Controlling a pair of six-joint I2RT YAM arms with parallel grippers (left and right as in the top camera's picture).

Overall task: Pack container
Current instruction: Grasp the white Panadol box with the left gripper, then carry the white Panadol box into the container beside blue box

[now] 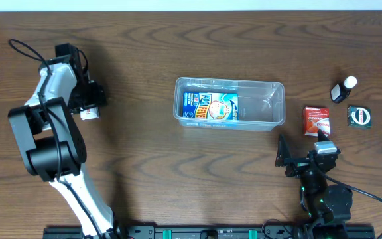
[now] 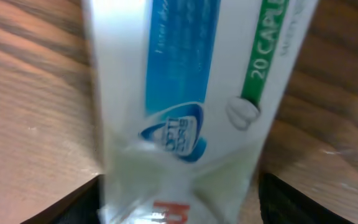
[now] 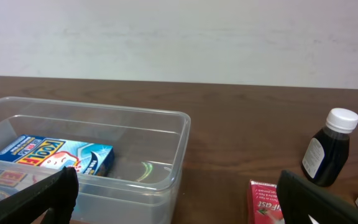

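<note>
The clear plastic container (image 1: pixel 229 81) stands at the table's centre with a blue box (image 1: pixel 209 108) lying in its left half. My left gripper (image 1: pixel 93 105) is at the far left, closing on a white box (image 2: pixel 185 81) with blue and green stripes; the box fills the left wrist view between the fingers (image 2: pixel 179 208). My right gripper (image 1: pixel 304 158) is open and empty, raised above the table, front right of the container. The right wrist view shows the container (image 3: pixel 135 176) and the blue box (image 3: pixel 61 155) ahead on the left.
A red box (image 1: pixel 316 120) lies right of the container, also in the right wrist view (image 3: pixel 266 202). A dark bottle with a white cap (image 1: pixel 343 89) (image 3: pixel 328 149) and a dark round-marked packet (image 1: pixel 359 116) sit further right.
</note>
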